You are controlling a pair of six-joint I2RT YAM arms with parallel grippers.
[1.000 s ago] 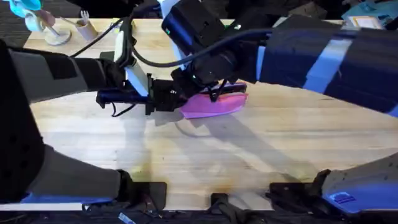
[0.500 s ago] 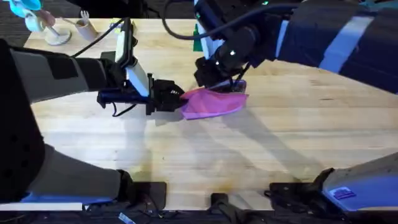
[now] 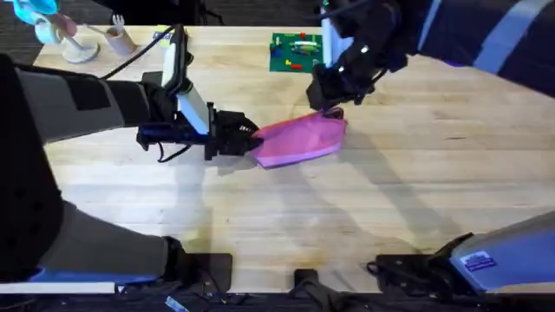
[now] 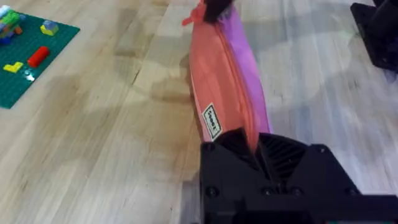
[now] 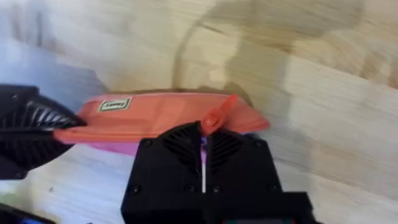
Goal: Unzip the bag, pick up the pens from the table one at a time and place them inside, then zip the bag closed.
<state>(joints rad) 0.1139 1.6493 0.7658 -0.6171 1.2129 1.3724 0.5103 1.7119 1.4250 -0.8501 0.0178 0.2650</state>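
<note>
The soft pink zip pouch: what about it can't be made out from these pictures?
- Overhead: the soft pink zip pouch has its near end covered by the left end effector, its far end by the right end effector.
- Both wrist views: the pouch shows edge-on, so whether pens lie inside is hidden.
- Right wrist: the zip pull sits at blurred black fingers.

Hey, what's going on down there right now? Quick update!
Left gripper clamped on one end of the pink bag. Right gripper pinching the zipper pull at the far end. Green board behind, not in the way.

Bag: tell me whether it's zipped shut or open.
Mostly shut, as far as visible: the bag shows a dark gap at the far end of the top seam, with the right pincer at its far-end pull tab.
</note>
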